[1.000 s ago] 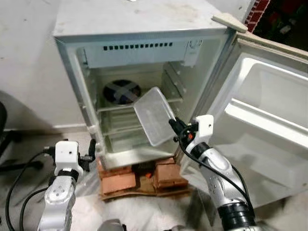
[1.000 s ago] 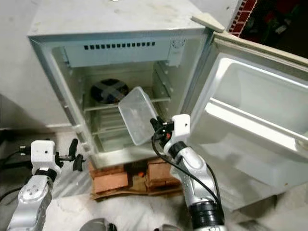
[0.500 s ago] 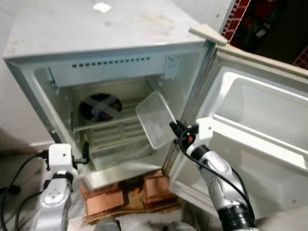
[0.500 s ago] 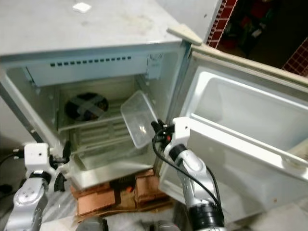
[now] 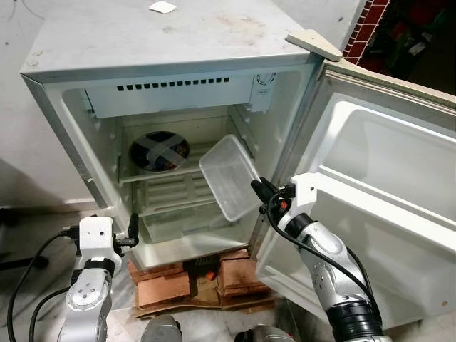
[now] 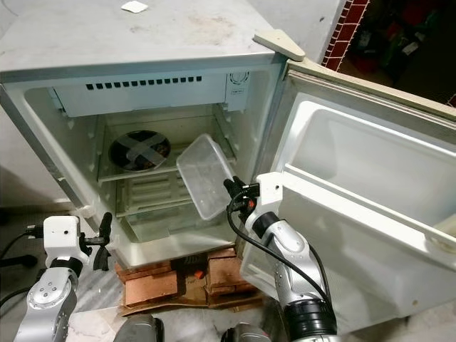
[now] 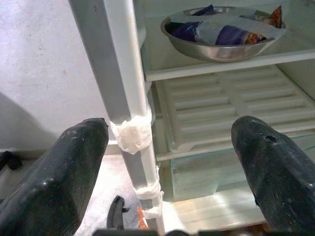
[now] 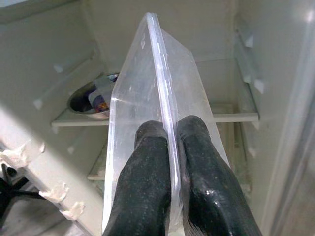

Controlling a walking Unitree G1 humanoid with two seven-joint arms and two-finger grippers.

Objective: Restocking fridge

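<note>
Fridge (image 5: pixel 171 64) stands open, door (image 5: pixel 385 192) swung out to the right. Right tool (image 5: pixel 258 189) is clamped on the rim of a clear plastic container (image 5: pixel 229 176), holding it tilted at the fridge opening, right side, level with the middle shelf. Steel bowl (image 5: pixel 159 151) with taped wrapping sits on the upper shelf (image 5: pixel 178 169), far left. Left tool (image 7: pixel 172 162) has fingers apart, low, near the fridge's left front edge, holding nothing. Bricks (image 5: pixel 167 281) prop the fridge up.
</note>
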